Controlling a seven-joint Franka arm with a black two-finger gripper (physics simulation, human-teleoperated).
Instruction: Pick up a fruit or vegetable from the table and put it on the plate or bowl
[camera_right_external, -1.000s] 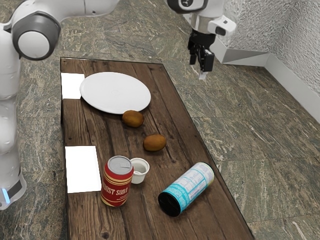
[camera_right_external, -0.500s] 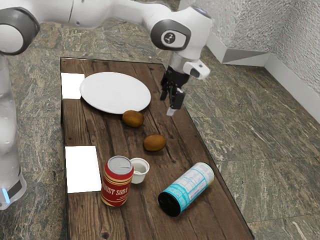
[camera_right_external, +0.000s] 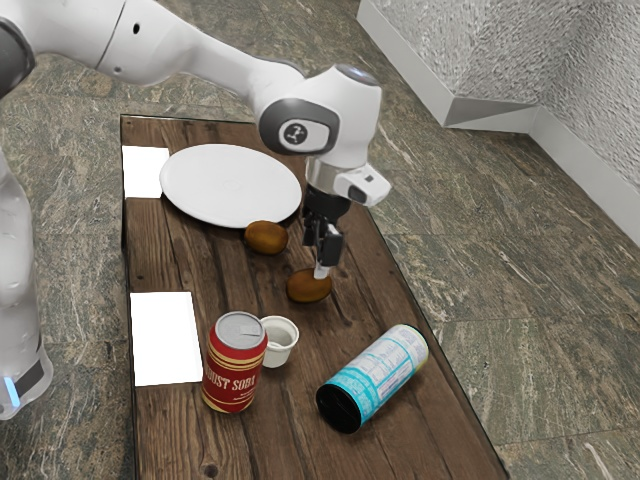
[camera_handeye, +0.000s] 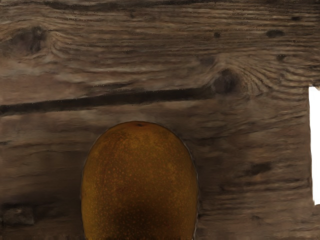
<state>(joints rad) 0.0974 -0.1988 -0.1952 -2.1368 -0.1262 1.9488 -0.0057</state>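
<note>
Two brown kiwis lie on the wooden table (camera_right_external: 370, 300). One kiwi (camera_right_external: 266, 237) rests beside the near rim of the white plate (camera_right_external: 230, 185), which holds nothing. The other kiwi (camera_right_external: 309, 287) lies nearer the table's middle. My gripper (camera_right_external: 321, 268) hangs open, pointing down, with its fingertips just over the top of this second kiwi. In the wrist view the same kiwi (camera_handeye: 139, 182) sits large and directly under my hand on the wood planks (camera_handeye: 150, 65).
A red soda can (camera_right_external: 235, 362) and a small white cup (camera_right_external: 279, 340) stand toward the front. A teal canister (camera_right_external: 373, 378) lies on its side at the front right. Two white patches (camera_right_external: 165, 338) (camera_right_external: 146, 171) lie along the table's left edge.
My arm has swung down from high above the table's far right corner and now stands low over the kiwi in the table's middle. None of the objects has shifted.
</note>
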